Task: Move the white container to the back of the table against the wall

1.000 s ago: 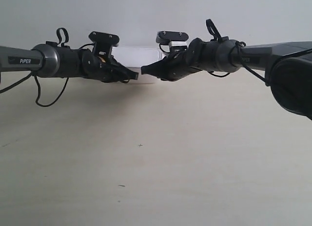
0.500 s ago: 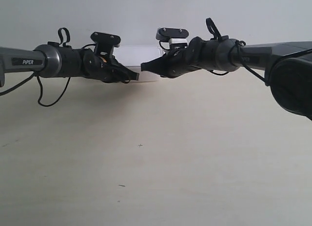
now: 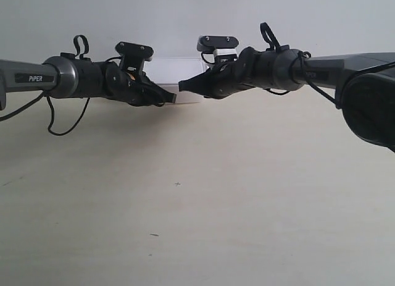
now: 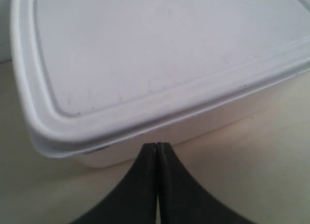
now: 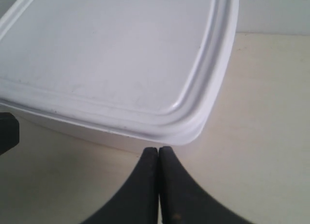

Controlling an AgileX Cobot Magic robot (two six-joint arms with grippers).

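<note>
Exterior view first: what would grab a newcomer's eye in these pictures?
Two black arms, the arm at the exterior view's left and the arm at the exterior view's right, nearly meet tip to tip at the far end of the table. Behind them sits the white container, near the wall. The wrist views show the left gripper and right gripper shut, tips at its side.

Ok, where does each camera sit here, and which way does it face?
Exterior view: high over the pale beige wood-grain table, facing the plain grey-white wall; the arm at the exterior view's left and the arm at the exterior view's right meet before the small white rectangular plastic container.
Left wrist view: behind its shut jaws, facing one lidded corner of the container.
Right wrist view: behind its shut jaws, facing another corner.
Shared: all three show the container and table.
</note>
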